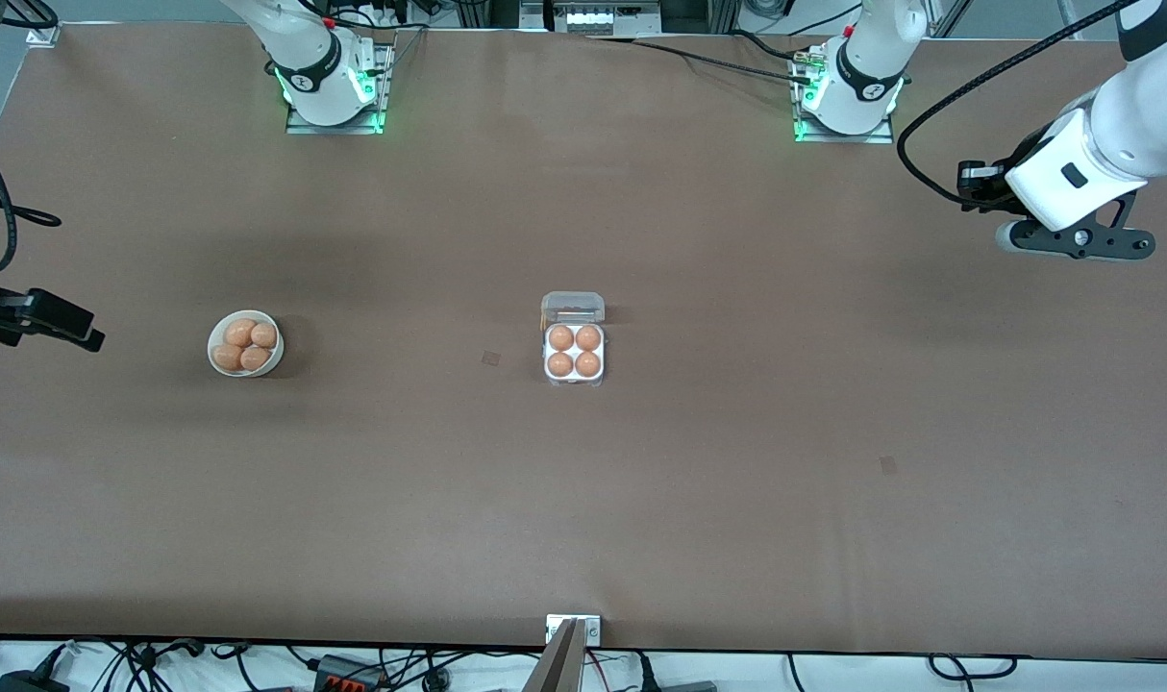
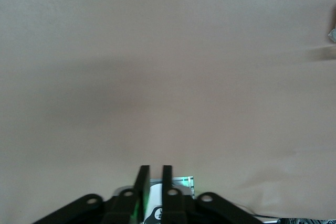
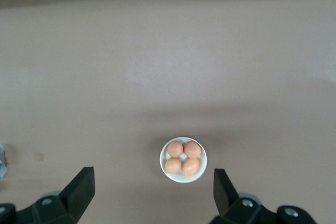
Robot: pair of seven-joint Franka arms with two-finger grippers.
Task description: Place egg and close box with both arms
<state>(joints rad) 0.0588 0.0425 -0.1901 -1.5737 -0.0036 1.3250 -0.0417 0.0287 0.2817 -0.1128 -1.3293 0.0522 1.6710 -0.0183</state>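
Observation:
The box [image 1: 574, 381] sits mid-table with its clear lid [image 1: 573, 307] open and standing at the side farther from the camera. Every cell holds a brown egg [image 1: 561, 337]. My right gripper [image 1: 84, 333] hangs open and empty over the right arm's end of the table, beside the bowl; its wrist view shows it wide open [image 3: 152, 171]. My left gripper [image 1: 1074, 240] is up over the left arm's end, far from the box. Its fingers [image 2: 143, 182] stand almost together with nothing between them.
A round white bowl [image 1: 212, 348] with several brown eggs stands toward the right arm's end; it also shows in the right wrist view [image 3: 183, 180]. Both arm bases stand along the table's edge farthest from the camera. A metal bracket [image 1: 573, 627] sits at the nearest edge.

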